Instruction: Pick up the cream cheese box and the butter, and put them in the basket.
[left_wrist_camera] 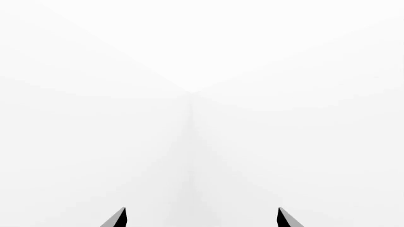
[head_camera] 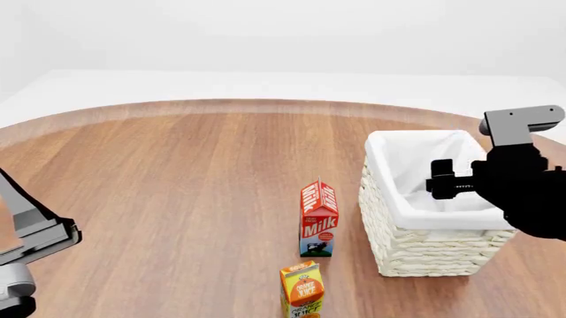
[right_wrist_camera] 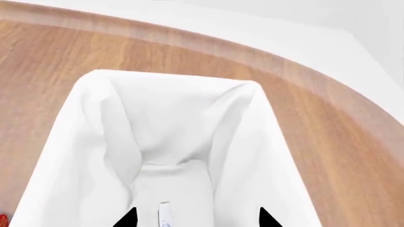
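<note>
The white woven basket [head_camera: 425, 248] with its cloth liner stands at the right of the table. My right gripper [head_camera: 449, 185] hangs over its opening. In the right wrist view the gripper [right_wrist_camera: 197, 220] is open and empty, looking down into the liner [right_wrist_camera: 170, 137]. A thin white piece with a bluish mark [right_wrist_camera: 163, 213] lies in the basket's bottom between the jaws. It may be the cream cheese box on edge, but I cannot tell. The butter is not in view. My left gripper [left_wrist_camera: 202, 220] is open, empty, and faces only blank white.
A red milk carton [head_camera: 319, 215] stands just left of the basket. An orange juice carton [head_camera: 303, 291] stands in front of it near the table's front edge. My left arm [head_camera: 31, 238] shows at the lower left. The round wooden table [head_camera: 177, 172] stretches left and back.
</note>
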`<state>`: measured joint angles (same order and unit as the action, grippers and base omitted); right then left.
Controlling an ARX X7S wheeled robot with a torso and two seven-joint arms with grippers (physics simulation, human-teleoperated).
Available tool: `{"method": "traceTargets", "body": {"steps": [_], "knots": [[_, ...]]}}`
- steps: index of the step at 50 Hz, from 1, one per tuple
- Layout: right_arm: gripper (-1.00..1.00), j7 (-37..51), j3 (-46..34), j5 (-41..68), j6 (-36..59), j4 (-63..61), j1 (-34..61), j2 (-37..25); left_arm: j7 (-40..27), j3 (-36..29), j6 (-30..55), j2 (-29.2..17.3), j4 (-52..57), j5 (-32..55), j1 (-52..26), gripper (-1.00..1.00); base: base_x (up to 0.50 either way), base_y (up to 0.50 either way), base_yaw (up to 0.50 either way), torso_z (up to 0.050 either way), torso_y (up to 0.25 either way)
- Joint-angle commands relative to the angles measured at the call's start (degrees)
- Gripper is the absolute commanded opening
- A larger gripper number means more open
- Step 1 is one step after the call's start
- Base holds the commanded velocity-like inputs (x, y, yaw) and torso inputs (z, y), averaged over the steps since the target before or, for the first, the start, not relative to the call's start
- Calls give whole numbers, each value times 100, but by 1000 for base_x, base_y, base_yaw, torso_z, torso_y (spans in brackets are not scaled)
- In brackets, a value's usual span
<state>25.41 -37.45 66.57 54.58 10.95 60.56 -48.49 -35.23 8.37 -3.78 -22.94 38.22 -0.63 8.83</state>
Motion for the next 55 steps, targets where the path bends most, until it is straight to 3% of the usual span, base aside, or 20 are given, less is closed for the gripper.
{"method": "traceTargets", "body": {"steps": [1, 17, 26, 40, 49, 55], "knots": [[100, -154, 139, -117, 40, -106, 22, 69, 123, 126, -77, 109, -1, -99, 25, 100, 0, 0, 0, 0, 0], [100, 285, 531, 559, 355, -1250, 117, -350, 107, 121, -59, 90, 11, -86, 16, 100, 0, 0, 0, 0, 0], [100, 864, 1087, 1728, 339, -3154, -357, -1048, 87, 159, -66, 77, 41, -54, 41, 100, 0, 0, 0, 0, 0], [100, 1718, 1559, 3084, 44, -5227, -602, -1587, 62, 179, -96, 63, 45, -34, 64, 100, 0, 0, 0, 0, 0], [100, 1993, 1379, 3477, 139, -5979, -397, -1348, 53, 171, -106, 54, 51, -42, 86, 100, 0, 0, 0, 0, 0], [100, 2577, 890, 3948, 204, -6569, -213, -758, 44, 181, -116, 46, 53, -41, 111, 100, 0, 0, 0, 0, 0]]}}
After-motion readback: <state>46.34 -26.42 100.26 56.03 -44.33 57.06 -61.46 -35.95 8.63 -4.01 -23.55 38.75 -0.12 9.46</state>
